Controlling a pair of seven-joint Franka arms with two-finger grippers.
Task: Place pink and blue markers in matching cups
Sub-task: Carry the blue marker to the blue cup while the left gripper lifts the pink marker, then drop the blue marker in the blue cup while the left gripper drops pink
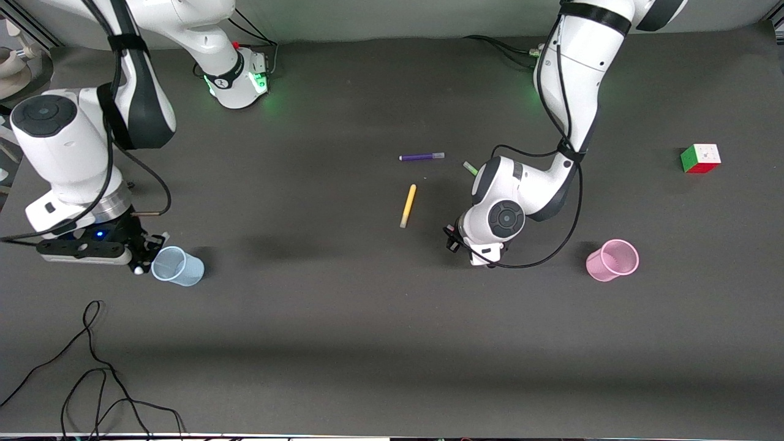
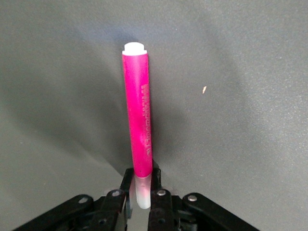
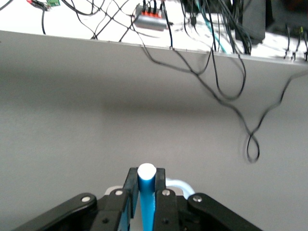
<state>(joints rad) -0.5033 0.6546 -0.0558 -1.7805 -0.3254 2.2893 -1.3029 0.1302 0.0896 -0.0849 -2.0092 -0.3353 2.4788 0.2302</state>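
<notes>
Front view: the right gripper (image 1: 146, 252) sits just beside the translucent blue cup (image 1: 177, 266); the left gripper (image 1: 474, 248) hangs over bare matte table (image 1: 343, 318), the ribbed pink cup (image 1: 612, 260) toward its arm's end.

Left wrist view: 2 fingers clamp the slim pink marker (image 2: 140, 129) at its pale cap.

Right wrist view: 2 fingers pinch the blue marker (image 3: 146, 192), its round pale end facing the camera.

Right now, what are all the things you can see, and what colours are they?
pink marker: one, magenta, held in the left gripper.
blue marker: one, held in the right gripper.
blue cup: one, pale blue, right arm's end.
pink cup: one, pale pink, left arm's end.
purple pen: one, mid-table.
yellow pen: one, nearer the camera than the purple pen.
green pen: one, partly hidden by the left arm.
puzzle cube: one, multicoloured, left arm's end.
loose cable: black, near the front edge.
left gripper: shut.
right gripper: shut, beside the blue cup.
</notes>
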